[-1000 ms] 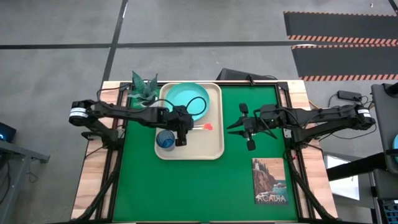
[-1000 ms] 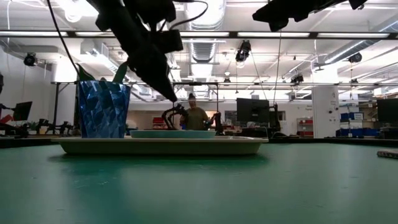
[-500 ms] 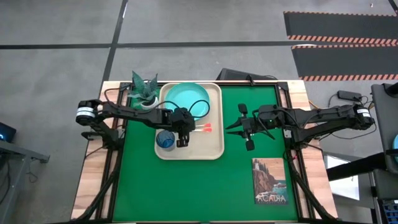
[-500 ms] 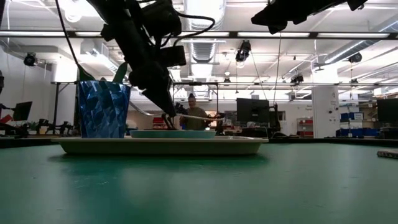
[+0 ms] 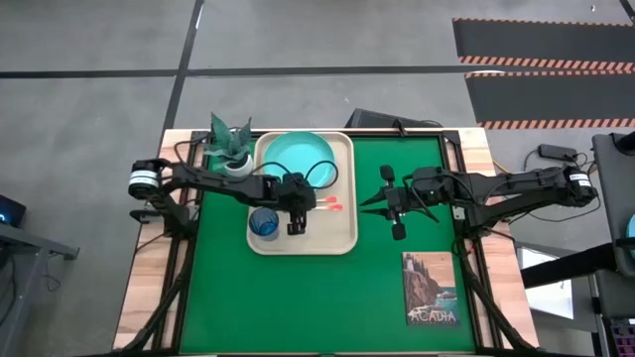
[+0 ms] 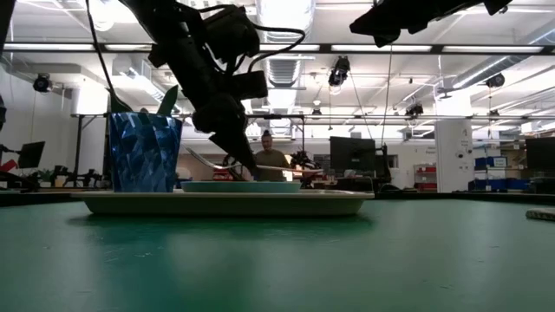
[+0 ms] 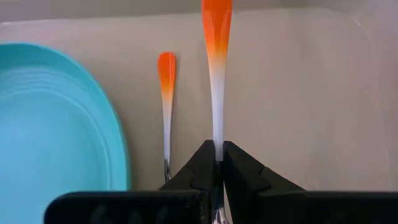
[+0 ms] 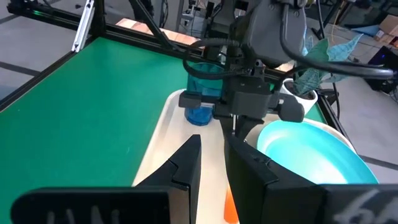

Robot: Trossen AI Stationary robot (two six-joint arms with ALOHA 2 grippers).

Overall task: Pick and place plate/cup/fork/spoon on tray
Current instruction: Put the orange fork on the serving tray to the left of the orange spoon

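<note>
While my left jaws pinch an orange-handled utensil [image 7: 216, 93] over the tray [image 5: 332, 238] (fork or spoon, unclear),
a tilted release could knock its neighbour [image 7: 166, 106] at 12 o'clock; right jaws hang open at 3 o'clock.

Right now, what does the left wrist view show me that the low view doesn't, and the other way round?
Both views show the left tool shut on one utensil's shaft, but only the left wrist view shows a second orange-handled utensil lying on the tray between it and the plate. Which is fork or spoon is hidden there. Only the low view shows the blue cup standing on the tray, the right arm up high, and a person in the room behind. Both show the plate and tray.
</note>
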